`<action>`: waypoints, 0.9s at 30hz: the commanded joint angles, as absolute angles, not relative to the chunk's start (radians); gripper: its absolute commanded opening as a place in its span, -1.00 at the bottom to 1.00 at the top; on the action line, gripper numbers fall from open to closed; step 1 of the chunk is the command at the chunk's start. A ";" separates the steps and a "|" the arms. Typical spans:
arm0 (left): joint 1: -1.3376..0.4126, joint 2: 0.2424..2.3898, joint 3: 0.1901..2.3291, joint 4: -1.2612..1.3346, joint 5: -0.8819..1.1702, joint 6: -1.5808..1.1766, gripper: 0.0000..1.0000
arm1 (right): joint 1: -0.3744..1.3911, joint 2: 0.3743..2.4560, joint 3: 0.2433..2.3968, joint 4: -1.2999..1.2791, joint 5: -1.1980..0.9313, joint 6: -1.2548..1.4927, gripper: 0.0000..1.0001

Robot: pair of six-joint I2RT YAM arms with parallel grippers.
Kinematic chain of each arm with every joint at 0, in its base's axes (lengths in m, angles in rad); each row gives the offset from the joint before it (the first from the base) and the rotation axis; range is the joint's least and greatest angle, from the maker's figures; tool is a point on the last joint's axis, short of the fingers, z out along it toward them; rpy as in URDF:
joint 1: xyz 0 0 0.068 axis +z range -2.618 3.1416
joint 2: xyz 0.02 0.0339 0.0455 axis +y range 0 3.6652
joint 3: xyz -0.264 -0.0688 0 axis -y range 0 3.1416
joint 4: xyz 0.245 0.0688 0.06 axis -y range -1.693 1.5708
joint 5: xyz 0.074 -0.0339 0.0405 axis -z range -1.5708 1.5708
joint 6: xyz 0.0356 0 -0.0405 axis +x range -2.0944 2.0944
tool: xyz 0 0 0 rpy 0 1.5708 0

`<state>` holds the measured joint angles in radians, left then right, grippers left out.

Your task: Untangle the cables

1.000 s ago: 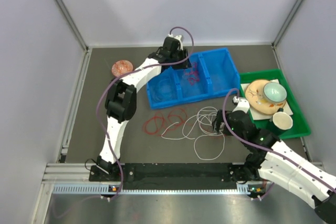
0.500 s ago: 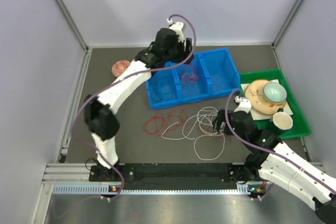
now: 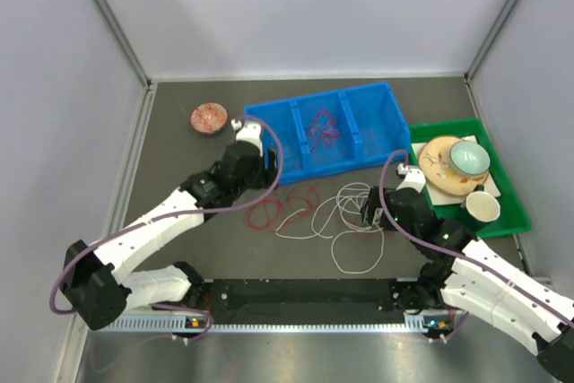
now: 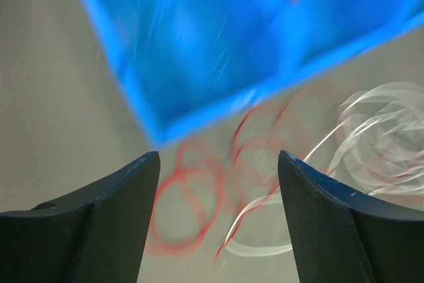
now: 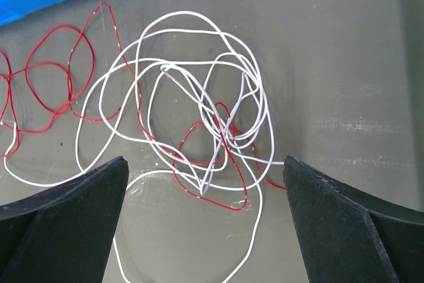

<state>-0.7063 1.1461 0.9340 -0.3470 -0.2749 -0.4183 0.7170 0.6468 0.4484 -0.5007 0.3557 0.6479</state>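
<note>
The cables (image 3: 341,217) lie mostly on the tabletop (image 3: 170,150) just in front of the blue bin (image 3: 377,123) — red loops (image 3: 285,202) to the left, white loops (image 3: 354,221) tangled with a red strand to the right — while another red tangle (image 3: 321,126) sits in the bin's middle compartment. To the right I see a green tray (image 3: 508,193) carrying a plate (image 3: 438,166), a bowl (image 3: 470,157) on it and a cup (image 3: 484,208); a small pinkish dish (image 3: 208,117) sits left of the bin. The left jaws stand apart by the bin's near-left corner and the right jaws gape wide over the white tangle, both with nothing between them.
</note>
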 commanded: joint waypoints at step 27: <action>-0.851 1.638 0.930 -0.397 -0.396 -0.798 0.14 | 0.709 0.683 0.509 -0.417 0.304 0.644 0.98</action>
